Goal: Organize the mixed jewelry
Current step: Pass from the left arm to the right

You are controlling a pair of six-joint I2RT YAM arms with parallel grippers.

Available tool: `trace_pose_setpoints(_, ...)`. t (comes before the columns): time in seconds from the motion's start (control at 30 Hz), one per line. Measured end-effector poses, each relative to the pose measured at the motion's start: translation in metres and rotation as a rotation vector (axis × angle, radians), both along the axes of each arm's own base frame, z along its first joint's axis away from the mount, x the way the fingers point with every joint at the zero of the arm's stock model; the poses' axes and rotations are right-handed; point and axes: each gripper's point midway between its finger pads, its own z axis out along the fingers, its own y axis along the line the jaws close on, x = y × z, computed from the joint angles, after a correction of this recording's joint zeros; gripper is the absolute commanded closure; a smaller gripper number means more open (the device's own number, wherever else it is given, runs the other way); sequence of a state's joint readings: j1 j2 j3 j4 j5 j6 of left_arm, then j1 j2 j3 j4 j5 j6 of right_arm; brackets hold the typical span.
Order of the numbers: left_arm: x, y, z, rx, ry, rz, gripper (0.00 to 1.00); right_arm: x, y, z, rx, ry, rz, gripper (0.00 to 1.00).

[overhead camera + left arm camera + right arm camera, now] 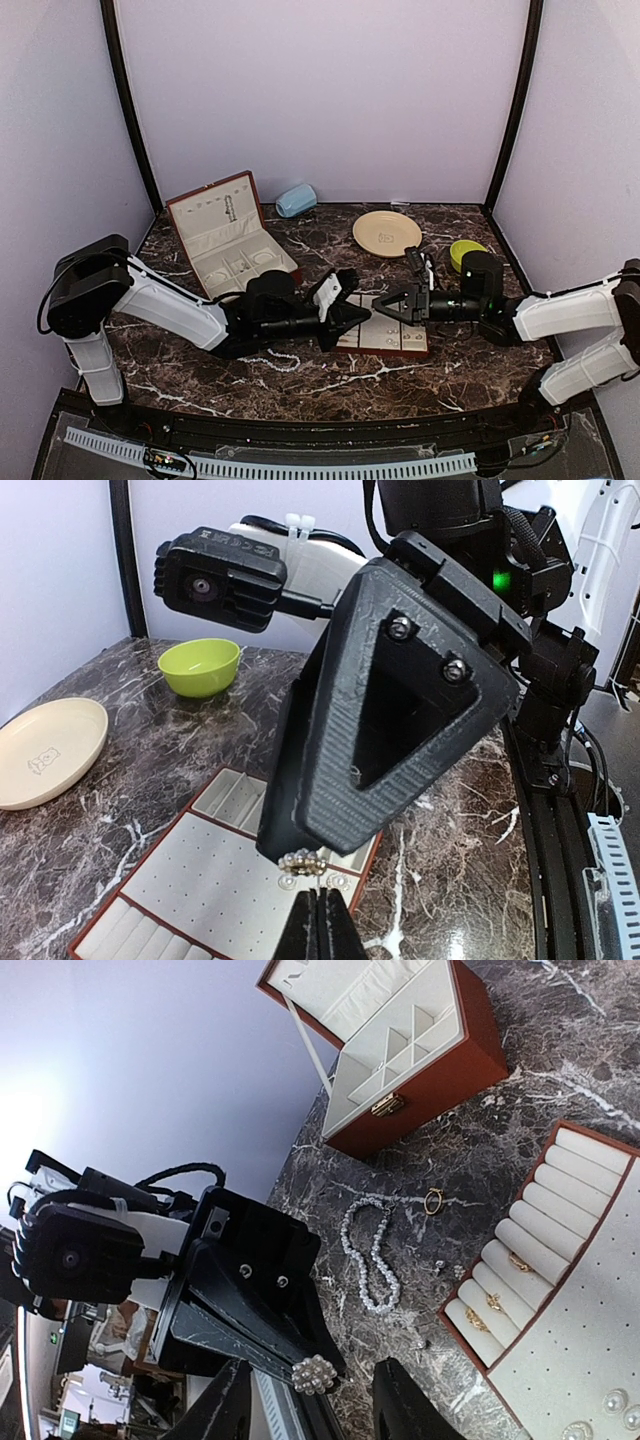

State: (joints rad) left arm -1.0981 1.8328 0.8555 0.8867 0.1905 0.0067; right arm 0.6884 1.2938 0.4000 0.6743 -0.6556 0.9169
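While the left fingers (320,930) clench a small pearl cluster earring (303,860) above the cream tray (200,880), the right fingers (232,1405) stand spread open around it. The pearl strand (368,1255) lies on the table (560,1060) between tray and red-brown box (425,1088).

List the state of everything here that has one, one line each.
Left gripper: shut on the pearl cluster.
Right gripper: open, fingers either side of that cluster.
Jewelry box: lid open.
Slotted tray: partly filled, three rings in its slots.
Pearl strand: loose on the table.
Green bowl: upright, looks empty.
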Motion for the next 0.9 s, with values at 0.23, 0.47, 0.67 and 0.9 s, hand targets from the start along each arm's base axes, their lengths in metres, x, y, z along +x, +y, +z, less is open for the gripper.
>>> trace_pose_setpoints(0.23, -0.0006, 0.0012, -0.0017, -0.001, 0.008, 0.001, 1.00, -0.0017, 0.0059, -0.0043, 0.008, 0.021, 0.011, 0.67)
trace_pose_setpoints(0.47, -0.0013, 0.0009, -0.0014, -0.003, 0.011, -0.003, 1.00, -0.0015, 0.0075, -0.0012, 0.022, 0.014, 0.013, 0.72)
trace_pose_setpoints(0.67, -0.0017, 0.0007, -0.0008, -0.006, 0.011, -0.005, 1.00, -0.0008, 0.0095, -0.0039, 0.025, 0.021, 0.015, 0.75)
trace_pose_setpoints(0.9, -0.0020, 0.0007, -0.0009, -0.003, 0.001, -0.009, 1.00, -0.0005, 0.0105, -0.0023, 0.033, 0.021, 0.015, 0.82)
